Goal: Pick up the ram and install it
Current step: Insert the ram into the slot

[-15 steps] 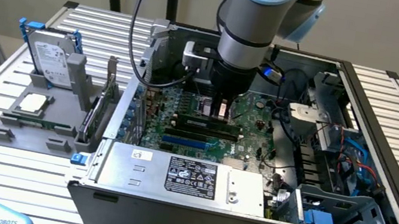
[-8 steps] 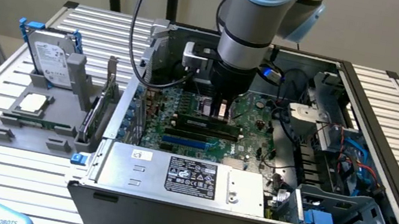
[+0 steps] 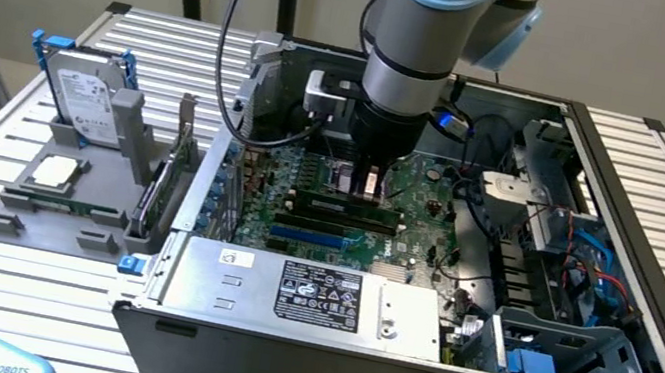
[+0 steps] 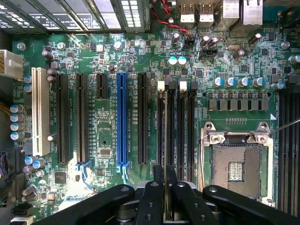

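1. Ram (image 4: 167, 140) stands edge-on, clamped between our fingers (image 4: 154, 199), right over the black slots (image 4: 161, 124) on the motherboard (image 4: 108, 136).
2. In the exterior view our gripper (image 3: 367, 187) sits low inside the case (image 3: 646, 249).
3. Risk, we judge: slight misalignment jams the stick on a slot wall; closed latches would block seating.

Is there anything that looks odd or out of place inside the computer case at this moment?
Nothing looks damaged or spilled. The CPU socket on the motherboard is empty, and the gripper holds the ram edge-on over the memory slots, seemingly aligned.
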